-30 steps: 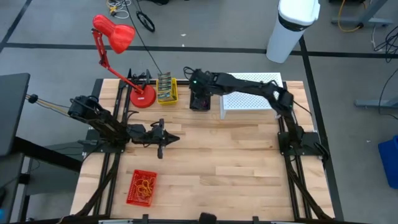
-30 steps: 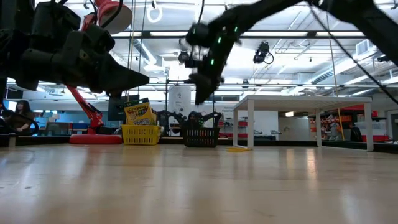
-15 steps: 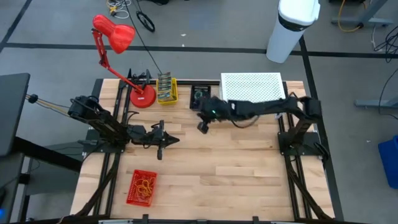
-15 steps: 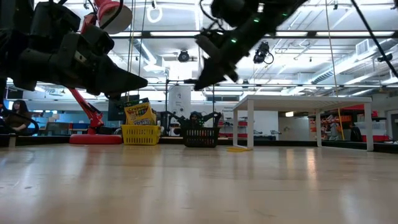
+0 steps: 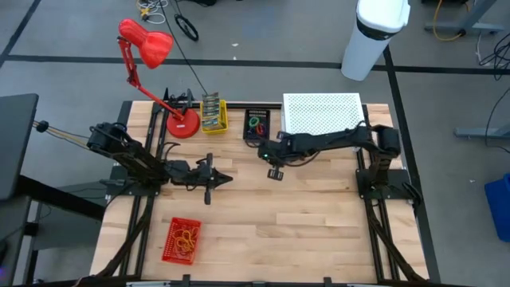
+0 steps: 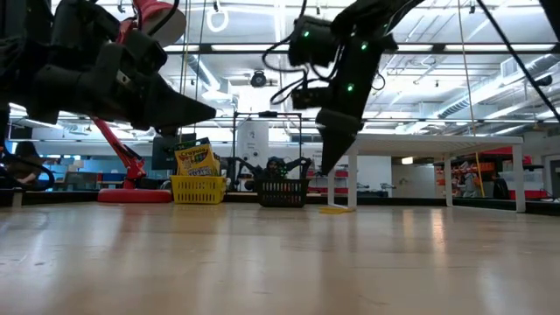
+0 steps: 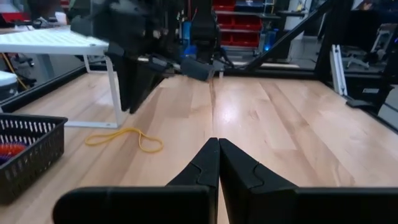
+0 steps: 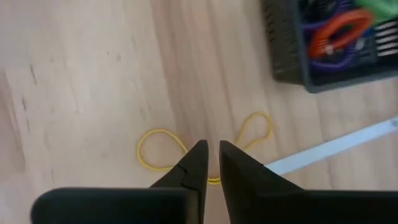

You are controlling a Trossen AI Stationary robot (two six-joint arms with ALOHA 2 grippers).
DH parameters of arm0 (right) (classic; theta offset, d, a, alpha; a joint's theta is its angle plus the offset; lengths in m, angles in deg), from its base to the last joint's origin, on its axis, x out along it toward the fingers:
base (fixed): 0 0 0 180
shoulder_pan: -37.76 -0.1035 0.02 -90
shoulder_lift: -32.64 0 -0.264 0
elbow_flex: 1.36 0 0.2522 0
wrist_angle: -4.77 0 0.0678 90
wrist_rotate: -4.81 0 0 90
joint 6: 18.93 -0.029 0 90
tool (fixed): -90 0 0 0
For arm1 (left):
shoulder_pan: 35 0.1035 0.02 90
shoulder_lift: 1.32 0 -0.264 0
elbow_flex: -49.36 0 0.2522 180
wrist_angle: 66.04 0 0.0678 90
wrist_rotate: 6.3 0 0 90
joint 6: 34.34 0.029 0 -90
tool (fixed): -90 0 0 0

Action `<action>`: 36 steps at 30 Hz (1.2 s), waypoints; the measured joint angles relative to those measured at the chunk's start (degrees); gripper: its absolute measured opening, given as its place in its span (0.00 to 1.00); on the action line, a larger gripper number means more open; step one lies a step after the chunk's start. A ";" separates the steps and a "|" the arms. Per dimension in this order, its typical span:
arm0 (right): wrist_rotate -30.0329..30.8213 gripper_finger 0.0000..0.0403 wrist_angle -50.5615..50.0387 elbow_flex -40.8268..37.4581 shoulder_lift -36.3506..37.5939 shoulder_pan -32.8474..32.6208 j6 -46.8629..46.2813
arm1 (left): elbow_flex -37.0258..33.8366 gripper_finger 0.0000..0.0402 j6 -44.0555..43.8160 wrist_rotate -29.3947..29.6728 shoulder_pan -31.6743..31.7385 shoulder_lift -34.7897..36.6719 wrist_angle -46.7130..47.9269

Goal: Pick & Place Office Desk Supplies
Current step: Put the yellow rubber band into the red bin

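A thin yellow rubber band (image 8: 157, 151) lies flat on the wooden table in front of the white riser's leg; it also shows in the left wrist view (image 7: 124, 138) and the low view (image 6: 335, 210). My right gripper (image 8: 209, 149) hangs above it, pointing steeply down, its fingers a narrow gap apart with nothing between them (image 5: 275, 171). Beside it stands a black basket (image 5: 256, 125) with orange, purple and green loops (image 8: 339, 28). My left gripper (image 7: 217, 143) is shut and level over the table's left half (image 5: 227, 178).
A yellow basket with crayon boxes (image 5: 213, 114) and a red desk lamp (image 5: 182, 125) stand at the far edge. The white perforated riser (image 5: 323, 113) is at the far right. A red tray of rubber bands (image 5: 182, 239) sits near the front left.
My right gripper has left the black basket at the far edge, swung toward the table's near edge and come down, and now hangs over the yellow rubber band. The band has stayed where it lay.
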 joint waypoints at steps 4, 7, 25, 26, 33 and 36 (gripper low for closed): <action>-2.37 0.20 -0.29 2.47 -2.87 -0.11 1.51 | 0.11 0.02 -0.44 0.01 0.02 0.00 2.23; -4.54 0.26 -0.64 3.20 -4.62 -0.12 1.42 | 0.11 0.02 -0.47 0.01 0.02 0.00 2.46; -1.58 0.25 -10.69 14.13 -7.00 -5.43 11.39 | 0.11 0.02 0.07 0.00 0.02 0.00 2.46; -1.46 0.23 -11.93 14.20 -8.35 -5.31 11.43 | 0.11 0.02 0.06 -0.02 0.02 0.00 2.46; -0.24 0.25 -14.56 16.53 -15.70 -5.38 15.49 | 0.05 0.02 0.01 -0.12 0.01 0.02 3.02; -0.25 0.33 -16.52 18.64 -17.54 -5.21 16.58 | 0.06 0.02 -0.04 -0.12 0.00 0.02 3.34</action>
